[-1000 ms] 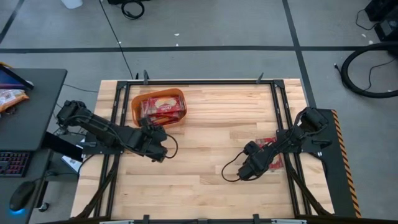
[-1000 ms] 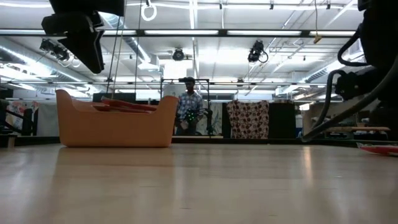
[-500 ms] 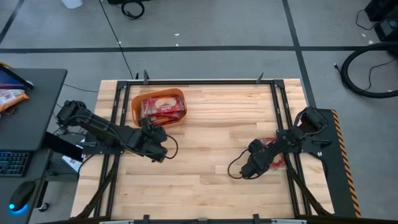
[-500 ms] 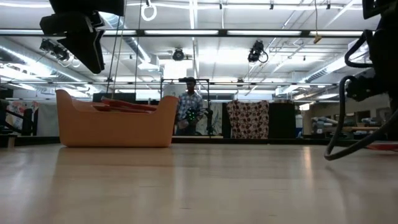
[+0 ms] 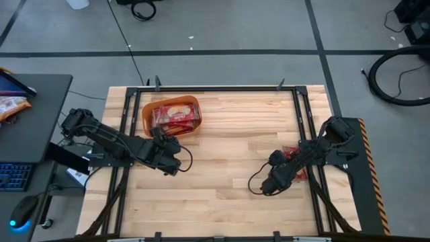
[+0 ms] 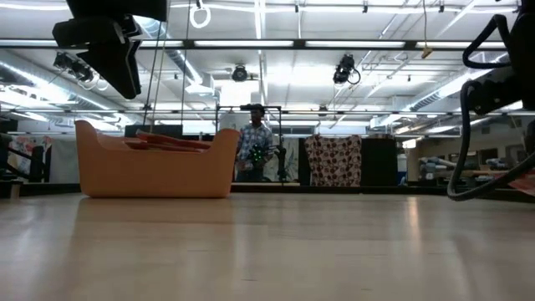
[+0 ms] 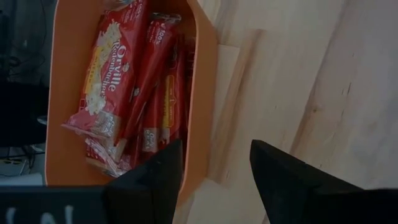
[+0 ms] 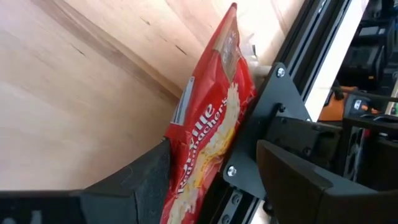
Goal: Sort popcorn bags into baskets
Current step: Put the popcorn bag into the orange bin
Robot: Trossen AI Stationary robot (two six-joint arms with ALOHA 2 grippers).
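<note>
Orange basket near the far left corner of the wooden table, holding several red popcorn bags stacked flat and on edge, seen closely in the left wrist view and just above the rim in the low view. Left gripper hovering just in front of the basket, on its near side, fingers parted with nothing between them, one over the basket rim and the other over bare wood. Right gripper low over the right side of the table, fingers spread wide on either side of one red popcorn bag lying tilted against the dark metal frame rail at the table's right edge; bag between the fingers but not clamped. Same bag showing partly under the right arm from above. Person standing in the room beyond the table
</note>
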